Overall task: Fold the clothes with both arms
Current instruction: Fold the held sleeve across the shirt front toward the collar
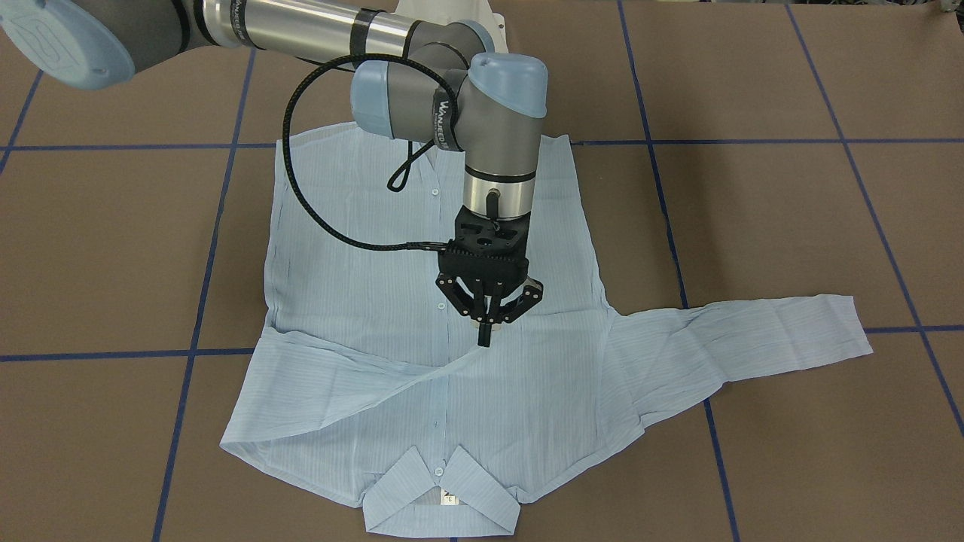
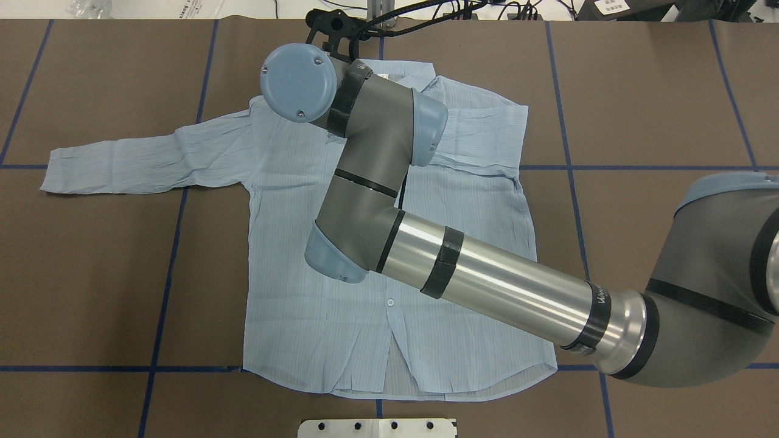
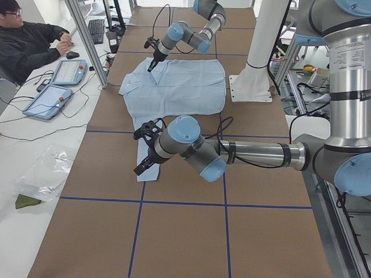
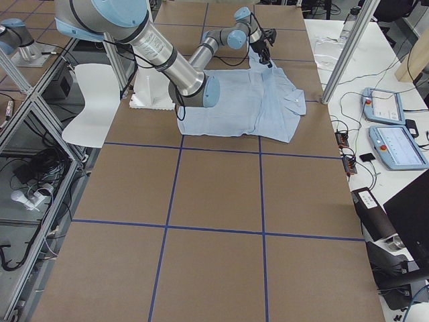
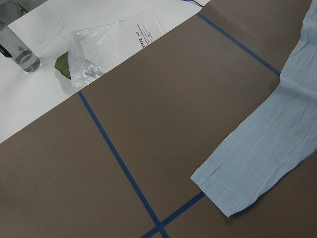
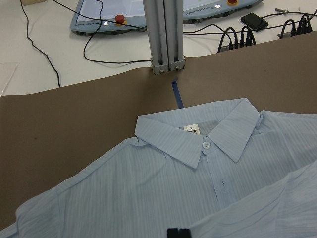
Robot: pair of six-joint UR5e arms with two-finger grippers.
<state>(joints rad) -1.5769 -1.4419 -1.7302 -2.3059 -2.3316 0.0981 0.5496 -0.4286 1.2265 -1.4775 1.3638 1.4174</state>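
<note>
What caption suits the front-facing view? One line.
Right claw pinches one sleeve over the shirt's front; other sleeve lies outstretched.

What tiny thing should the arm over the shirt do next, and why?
Probably open the jaws of the right arm: they look pinched on the tip of the folded sleeve, which lies across the shirt, so letting go would finish that fold.

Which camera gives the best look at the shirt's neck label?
The right wrist-mounted view: the neck label sits close and unobstructed inside the collar. The front-facing view shows it tiny; overhead, it shows tiny beside the right arm; the side and left wrist views don't show it.
</note>
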